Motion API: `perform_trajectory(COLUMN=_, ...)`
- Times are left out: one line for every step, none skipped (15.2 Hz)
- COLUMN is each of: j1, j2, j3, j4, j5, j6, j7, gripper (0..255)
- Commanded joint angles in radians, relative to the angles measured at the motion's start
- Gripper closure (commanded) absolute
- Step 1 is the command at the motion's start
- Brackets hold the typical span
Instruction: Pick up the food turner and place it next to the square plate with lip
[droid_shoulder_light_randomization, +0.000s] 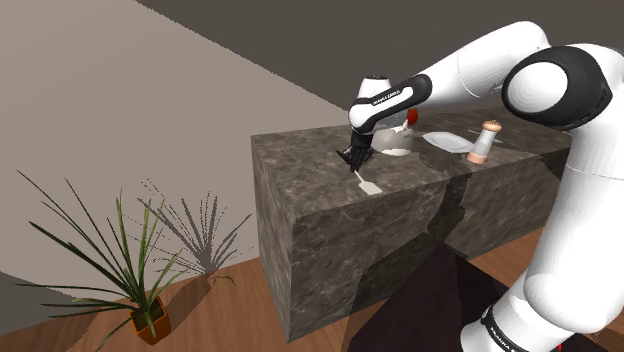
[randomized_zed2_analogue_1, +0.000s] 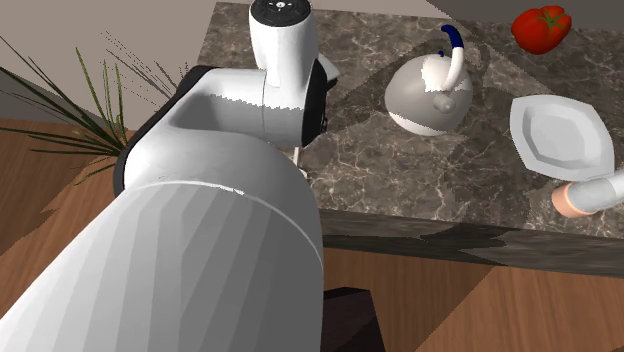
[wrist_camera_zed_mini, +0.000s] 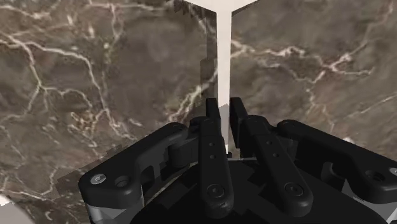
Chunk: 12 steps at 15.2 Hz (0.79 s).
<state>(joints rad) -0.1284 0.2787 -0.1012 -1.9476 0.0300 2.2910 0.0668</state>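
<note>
Grab looks done: black gripper (wrist_camera_zed_mini: 224, 107) fingers clamped on the white flat food turner (wrist_camera_zed_mini: 222, 54). Left: carrying it to the white square lipped plate (droid_shoulder_light_randomization: 447, 142), 3 o'clock in shoulder view.

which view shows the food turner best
The wrist view: the food turner is close and large, its pale handle clasped by the gripper, though the blade is cropped. The shoulder view shows it whole but small, against the marbled counter. In the second exterior view the arm stands in front of it.
</note>
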Motion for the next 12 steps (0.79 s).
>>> perform_trajectory(j1=0.001, j2=-0.013, j3=0.0, j4=0.007, j5=-0.002, j6=-0.02, j7=0.002, gripper=255)
perform_trajectory(j1=0.002, j2=-0.019, j3=-0.001, j4=0.012, j5=-0.003, j6=-0.032, j7=0.003, gripper=255)
perform_trajectory(j1=0.002, j2=-0.026, j3=-0.001, j4=0.018, j5=-0.004, j6=-0.043, j7=0.004, gripper=255)
perform_trajectory(j1=0.002, j2=-0.032, j3=-0.001, j4=0.024, j5=-0.005, j6=-0.055, j7=0.004, gripper=255)
perform_trajectory(j1=0.002, j2=-0.038, j3=-0.002, j4=0.03, j5=-0.006, j6=-0.067, j7=0.005, gripper=255)
perform_trajectory(j1=0.002, j2=-0.044, j3=-0.002, j4=0.036, j5=-0.007, j6=-0.079, j7=0.005, gripper=255)
perform_trajectory(j1=0.003, j2=-0.049, j3=-0.002, j4=0.042, j5=-0.007, j6=-0.091, j7=0.006, gripper=255)
perform_trajectory(j1=0.003, j2=-0.055, j3=-0.002, j4=0.048, j5=-0.008, j6=-0.103, j7=0.006, gripper=255)
perform_trajectory(j1=0.003, j2=-0.06, j3=-0.002, j4=0.055, j5=-0.009, j6=-0.115, j7=0.007, gripper=255)
perform_trajectory(j1=0.003, j2=-0.066, j3=-0.003, j4=0.062, j5=-0.01, j6=-0.127, j7=0.007, gripper=255)
perform_trajectory(j1=0.003, j2=-0.071, j3=-0.003, j4=0.069, j5=-0.011, j6=-0.139, j7=0.008, gripper=255)
perform_trajectory(j1=0.003, j2=-0.075, j3=-0.003, j4=0.077, j5=-0.011, j6=-0.152, j7=0.008, gripper=255)
